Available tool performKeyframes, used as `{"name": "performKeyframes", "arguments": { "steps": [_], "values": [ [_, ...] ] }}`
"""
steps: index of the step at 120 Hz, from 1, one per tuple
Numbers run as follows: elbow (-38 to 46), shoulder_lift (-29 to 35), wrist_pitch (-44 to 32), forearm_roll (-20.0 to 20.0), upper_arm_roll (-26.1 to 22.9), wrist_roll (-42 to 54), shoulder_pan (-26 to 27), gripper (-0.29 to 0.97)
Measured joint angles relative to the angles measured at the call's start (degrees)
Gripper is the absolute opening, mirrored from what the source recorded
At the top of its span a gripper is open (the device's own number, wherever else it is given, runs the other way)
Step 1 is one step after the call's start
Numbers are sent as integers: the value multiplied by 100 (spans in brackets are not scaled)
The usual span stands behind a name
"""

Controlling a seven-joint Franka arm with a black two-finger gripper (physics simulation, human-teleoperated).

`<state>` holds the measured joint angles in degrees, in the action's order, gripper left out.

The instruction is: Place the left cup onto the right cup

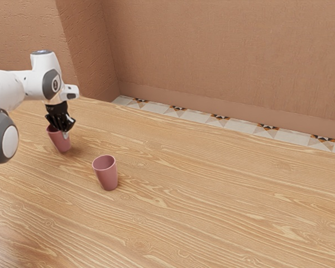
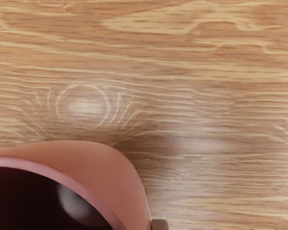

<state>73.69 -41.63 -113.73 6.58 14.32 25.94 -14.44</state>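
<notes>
My fingers (image 1: 62,124) are pinched shut on the tilted left cup (image 1: 60,140) at its rim, so next I would lift it and carry it over the right cup (image 1: 105,171).

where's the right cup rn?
In the exterior view the right cup stands upright on the wooden table, left of centre, apart from and lower-right of the tilted left cup at the gripper.

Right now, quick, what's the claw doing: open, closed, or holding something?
Claw: closed on the rim of the left cup, one finger inside and one outside; the cup is tilted.
</notes>
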Motion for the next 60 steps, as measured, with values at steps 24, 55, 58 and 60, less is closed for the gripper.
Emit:
{"name": "performKeyframes", "arguments": {
  "steps": [24,55,58,60],
  "values": [
    [912,1229,235,-31,-27,17,188,-10],
    [2130,2592,447,-235,-28,8,849,-10],
    [2228,2734,459,-268,-28,4,939,-10],
    [2284,2819,472,-288,-28,0,992,-10]
  ]
}}
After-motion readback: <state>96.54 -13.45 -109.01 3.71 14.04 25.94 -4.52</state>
